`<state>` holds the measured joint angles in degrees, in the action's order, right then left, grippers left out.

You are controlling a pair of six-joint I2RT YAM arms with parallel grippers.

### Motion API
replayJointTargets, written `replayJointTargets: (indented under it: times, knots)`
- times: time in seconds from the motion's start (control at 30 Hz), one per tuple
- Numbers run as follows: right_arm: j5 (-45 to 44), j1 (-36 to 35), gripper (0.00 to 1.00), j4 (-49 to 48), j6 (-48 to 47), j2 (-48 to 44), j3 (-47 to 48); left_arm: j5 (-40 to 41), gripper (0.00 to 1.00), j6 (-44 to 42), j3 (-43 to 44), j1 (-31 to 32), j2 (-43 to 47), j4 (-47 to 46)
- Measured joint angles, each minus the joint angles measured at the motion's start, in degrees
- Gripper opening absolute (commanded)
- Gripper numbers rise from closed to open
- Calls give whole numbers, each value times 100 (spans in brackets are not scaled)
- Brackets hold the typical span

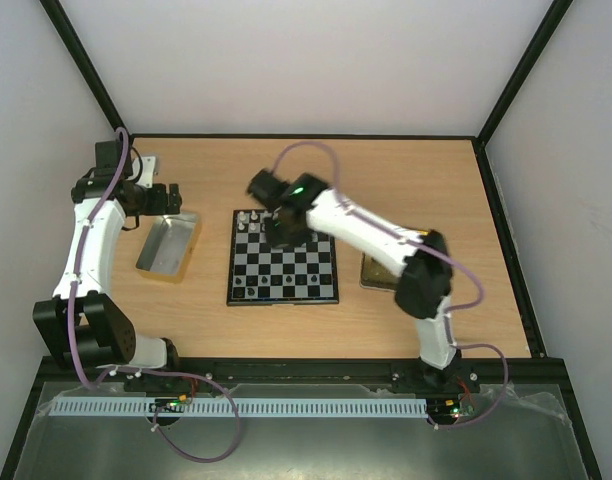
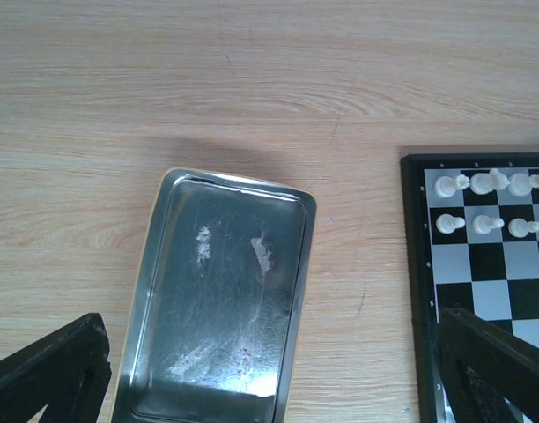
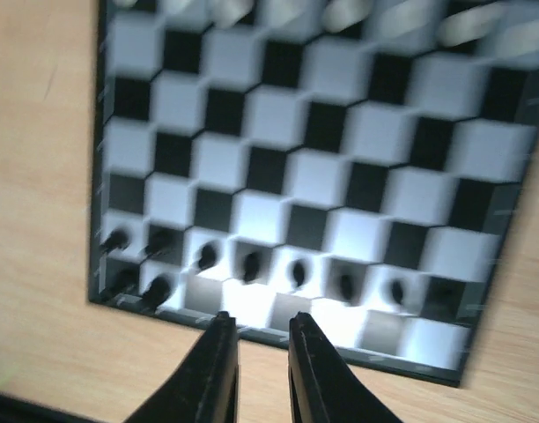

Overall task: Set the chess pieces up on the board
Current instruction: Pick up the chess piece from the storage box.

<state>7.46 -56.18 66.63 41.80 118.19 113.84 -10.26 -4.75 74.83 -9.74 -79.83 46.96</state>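
Observation:
The board lies mid-table. White chess pieces are on its two far rows, and black chess pieces stand at its near edge. My right gripper hangs above the board's far half. The right wrist view is blurred: the gripper is open by a narrow gap with nothing in it, and beyond it are the board and the black pieces. My left gripper is wide open and empty over the silver tray. To its right are the board and white pieces.
The silver-grey metal tray lies left of the board, with nothing in it. A gold tray lies right of the board, partly under my right arm. Black frame posts and white walls surround the table.

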Motion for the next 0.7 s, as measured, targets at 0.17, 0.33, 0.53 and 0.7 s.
replayJointTargets:
  times: [0.17, 0.33, 0.53, 0.7]
  knots:
    - [-190, 1373, 16, -144, -9, -1368, -1060, 79, 100, -42, 13, 328, -31, 42]
    - [-295, 2529, 19, -345, -109, -2011, -2140, 140, 100, -96, 122, 608, -188, 118]
    - [-262, 3106, 20, -706, -243, -2013, -2992, 240, 100, -157, 289, 758, -433, 219]
    - [-223, 3386, 21, -1012, -326, -1993, -3379, 306, 100, -210, 393, 824, -529, 275]
